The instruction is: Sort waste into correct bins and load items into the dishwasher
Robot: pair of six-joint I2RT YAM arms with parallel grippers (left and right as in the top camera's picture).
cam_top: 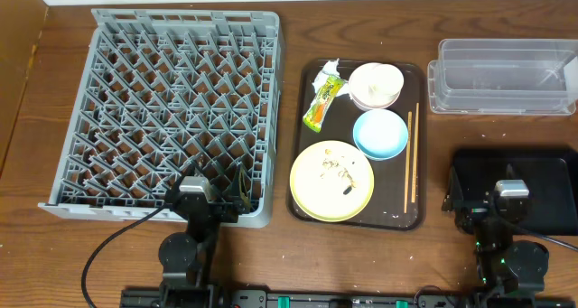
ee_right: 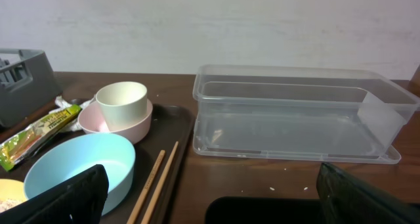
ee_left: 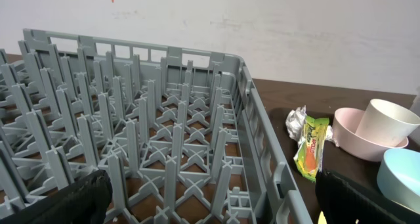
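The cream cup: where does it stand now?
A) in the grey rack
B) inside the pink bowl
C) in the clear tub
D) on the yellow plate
B: the cream cup sits inside the pink bowl on the brown tray, as the right wrist view shows.

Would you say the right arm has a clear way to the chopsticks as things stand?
Probably yes. The chopsticks lie uncovered along the tray's right edge, the side nearest the right gripper, which hangs over the black bin; only the blue bowl sits close beside them.
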